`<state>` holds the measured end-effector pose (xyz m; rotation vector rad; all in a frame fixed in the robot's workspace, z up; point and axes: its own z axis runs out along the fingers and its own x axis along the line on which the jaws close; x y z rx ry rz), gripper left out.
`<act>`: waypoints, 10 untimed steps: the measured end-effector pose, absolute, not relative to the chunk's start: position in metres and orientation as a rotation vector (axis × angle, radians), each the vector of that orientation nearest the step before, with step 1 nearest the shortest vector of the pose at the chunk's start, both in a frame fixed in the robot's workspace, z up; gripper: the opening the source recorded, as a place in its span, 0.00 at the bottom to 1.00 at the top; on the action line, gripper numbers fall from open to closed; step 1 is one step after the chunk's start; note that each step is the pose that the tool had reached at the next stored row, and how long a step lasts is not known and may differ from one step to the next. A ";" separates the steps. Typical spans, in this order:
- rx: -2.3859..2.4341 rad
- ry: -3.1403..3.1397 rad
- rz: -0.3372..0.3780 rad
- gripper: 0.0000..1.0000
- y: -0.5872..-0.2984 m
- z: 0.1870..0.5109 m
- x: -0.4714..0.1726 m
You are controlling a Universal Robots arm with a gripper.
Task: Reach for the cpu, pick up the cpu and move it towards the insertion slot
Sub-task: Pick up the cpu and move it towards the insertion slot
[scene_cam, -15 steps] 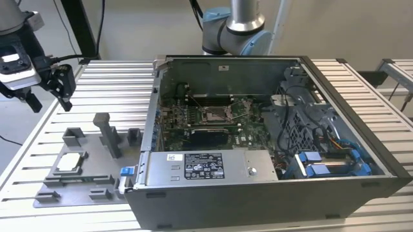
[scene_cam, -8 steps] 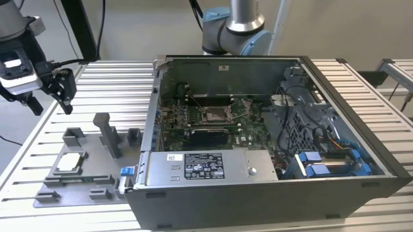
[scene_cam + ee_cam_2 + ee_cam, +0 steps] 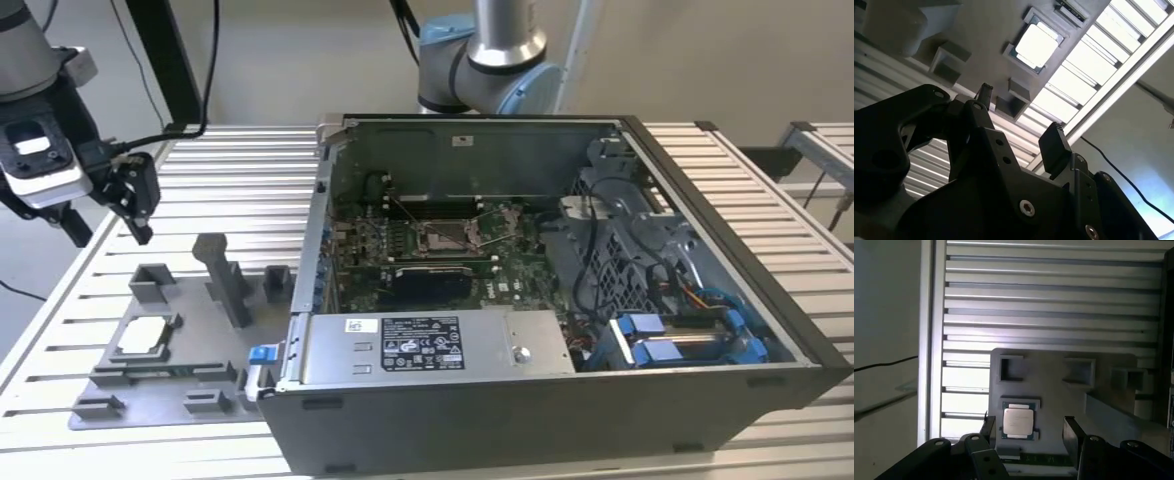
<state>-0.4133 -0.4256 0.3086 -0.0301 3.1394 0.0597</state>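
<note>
I judge reach step: pincer [image 3: 134, 215] open, empty, upper left of frame, above cpu [image 3: 144, 337]; reach needs centring over it.

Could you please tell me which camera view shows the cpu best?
The first wrist view: the cpu faces it squarely in the grey fixture. The second wrist view sees it obliquely; the exterior view, from afar.

Exterior view: the arm [image 3: 30, 50] is cut off at the upper left edge; the insertion slot [image 3: 445, 236] has pins too small to tell.
</note>
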 end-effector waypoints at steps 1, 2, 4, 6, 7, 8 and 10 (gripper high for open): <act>-0.030 3.139 0.060 1.00 -0.426 0.307 -0.414; -0.030 3.139 0.060 1.00 -0.426 0.306 -0.414; -0.030 3.139 0.060 1.00 -0.426 0.303 -0.414; -0.030 3.139 0.060 1.00 -0.426 0.300 -0.415; -0.030 3.139 0.060 1.00 -0.426 0.298 -0.415; -0.030 3.139 0.060 1.00 -0.426 0.297 -0.415; -0.030 3.139 0.060 1.00 -0.426 0.294 -0.415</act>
